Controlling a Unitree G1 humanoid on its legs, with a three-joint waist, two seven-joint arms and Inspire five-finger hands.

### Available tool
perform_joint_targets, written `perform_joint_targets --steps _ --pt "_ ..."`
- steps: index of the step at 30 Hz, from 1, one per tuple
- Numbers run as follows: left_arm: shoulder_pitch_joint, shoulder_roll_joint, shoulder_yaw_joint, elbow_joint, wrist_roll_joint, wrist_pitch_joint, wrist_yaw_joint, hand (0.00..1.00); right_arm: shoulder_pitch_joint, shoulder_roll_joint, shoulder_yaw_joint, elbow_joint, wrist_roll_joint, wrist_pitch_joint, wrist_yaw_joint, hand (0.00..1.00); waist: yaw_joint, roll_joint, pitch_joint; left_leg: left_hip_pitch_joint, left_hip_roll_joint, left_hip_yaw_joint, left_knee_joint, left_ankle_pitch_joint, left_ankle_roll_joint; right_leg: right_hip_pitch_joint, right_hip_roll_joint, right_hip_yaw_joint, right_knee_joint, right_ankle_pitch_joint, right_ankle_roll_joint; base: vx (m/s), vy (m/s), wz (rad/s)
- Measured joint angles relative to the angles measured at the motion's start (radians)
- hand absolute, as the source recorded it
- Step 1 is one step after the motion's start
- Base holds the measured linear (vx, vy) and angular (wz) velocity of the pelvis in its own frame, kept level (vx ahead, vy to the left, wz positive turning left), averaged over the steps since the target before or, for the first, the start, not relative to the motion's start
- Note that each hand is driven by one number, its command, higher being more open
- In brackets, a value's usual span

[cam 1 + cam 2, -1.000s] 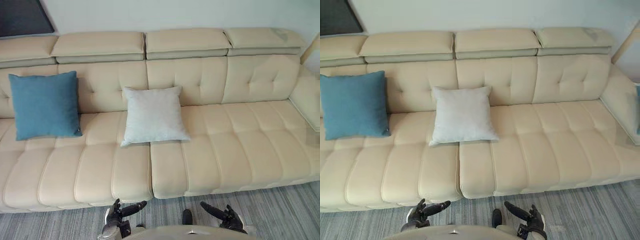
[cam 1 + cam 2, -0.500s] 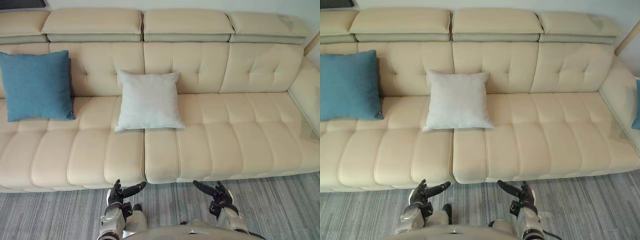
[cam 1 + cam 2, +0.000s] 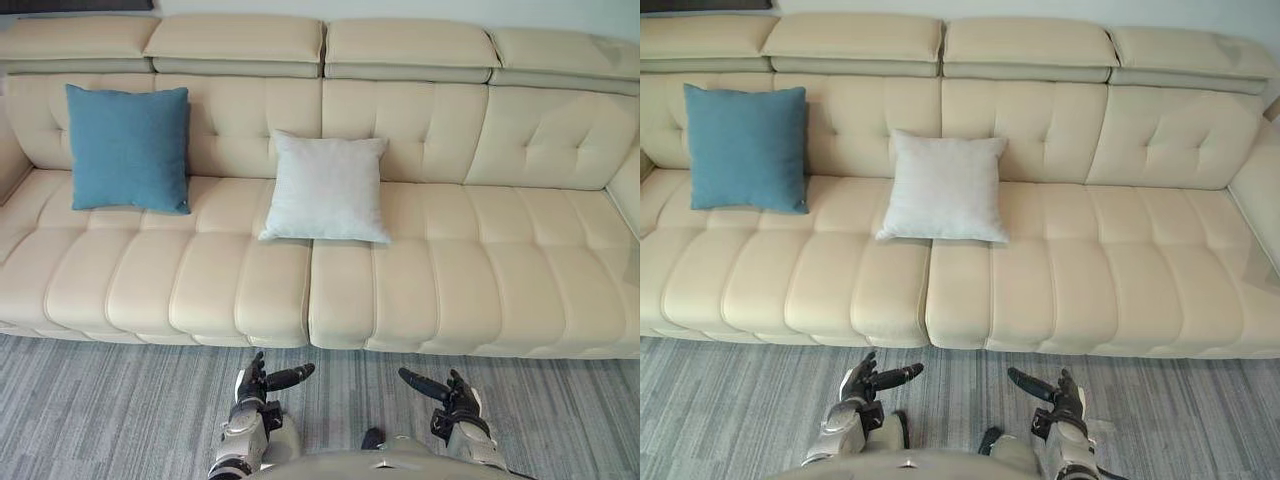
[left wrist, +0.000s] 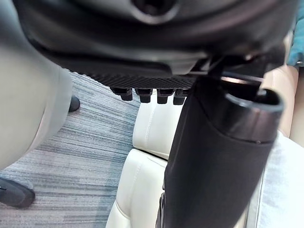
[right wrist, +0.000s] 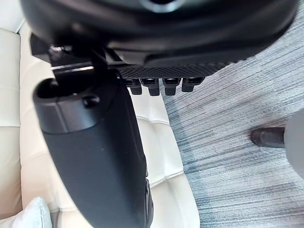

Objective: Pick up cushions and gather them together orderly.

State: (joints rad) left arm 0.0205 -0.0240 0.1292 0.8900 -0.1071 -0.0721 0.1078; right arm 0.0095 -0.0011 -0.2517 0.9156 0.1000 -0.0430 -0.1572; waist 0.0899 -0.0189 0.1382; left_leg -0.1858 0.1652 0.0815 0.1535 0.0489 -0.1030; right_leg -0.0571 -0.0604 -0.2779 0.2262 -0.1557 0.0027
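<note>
White cushion [image 3: 327, 187], corner in right wrist view

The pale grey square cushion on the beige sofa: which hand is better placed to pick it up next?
Probably the left hand. The pale grey square cushion lies left of the midpoint between the hands, so the left hand is nearer than the right hand. Both hands are open and empty.

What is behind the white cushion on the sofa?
The white cushion leans on the beige tufted backrest of the sofa, which shows above and beside it. The patch of backrest and seat directly behind the cushion is covered, so nothing there can be checked.
</note>
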Motion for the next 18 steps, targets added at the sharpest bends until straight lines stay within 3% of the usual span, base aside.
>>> perform_joint_targets --steps 1,2,5,9,14,18 --pt "-0.002 -0.003 0.001 -0.003 0.001 0.003 0.000 1.00 0.008 -0.002 -0.007 0.000 0.000 0.005 0.000 1.00 -0.004 -0.003 0.002 -0.018 -0.001 0.000 0.105 -0.066 0.013 -0.010 -0.020 -0.018 0.016 0.002 0.000 -0.13 0.089 0.44" --pt "-0.001 -0.002 0.002 -0.004 0.001 0.004 0.000 1.00 0.011 -0.002 -0.010 0.000 0.000 0.006 0.000 1.00 -0.008 -0.005 0.003 -0.015 -0.001 0.000 0.140 -0.091 0.015 -0.011 -0.027 -0.021 0.020 0.003 0.002 -0.09 0.110 0.32" --pt "0.013 -0.002 0.014 -0.005 0.001 0.009 0.000 1.00 0.023 -0.002 -0.013 0.002 0.000 0.010 0.002 1.00 -0.013 0.003 0.000 0.058 -0.011 -0.027 0.147 -0.203 0.003 -0.022 -0.045 0.002 0.023 0.022 0.035 -0.09 0.190 0.00" --pt "0.033 0.038 0.026 -0.001 0.002 0.009 0.003 1.00 0.042 0.053 -0.020 0.001 0.000 0.019 0.022 1.00 -0.015 -0.021 -0.008 0.068 -0.040 0.028 0.131 -0.200 0.022 -0.007 -0.058 0.057 -0.058 0.095 0.069 -0.10 0.191 -0.36" --pt "0.051 0.052 0.045 0.072 0.040 0.013 0.001 1.00 0.072 0.046 -0.043 0.017 0.001 0.021 0.026 1.00 -0.020 0.000 -0.035 0.111 -0.077 0.130 0.087 -0.203 0.038 0.009 -0.070 0.167 -0.194 0.194 0.085 -0.02 0.123 -0.56" --pt "0.050 0.064 0.045 0.103 0.044 0.018 -0.005 1.00 0.071 0.037 -0.052 0.027 0.002 0.022 0.026 1.00 -0.033 0.000 -0.036 0.139 -0.081 0.170 0.072 -0.196 0.050 0.006 -0.058 0.240 -0.237 0.231 0.085 0.04 0.051 -0.66"
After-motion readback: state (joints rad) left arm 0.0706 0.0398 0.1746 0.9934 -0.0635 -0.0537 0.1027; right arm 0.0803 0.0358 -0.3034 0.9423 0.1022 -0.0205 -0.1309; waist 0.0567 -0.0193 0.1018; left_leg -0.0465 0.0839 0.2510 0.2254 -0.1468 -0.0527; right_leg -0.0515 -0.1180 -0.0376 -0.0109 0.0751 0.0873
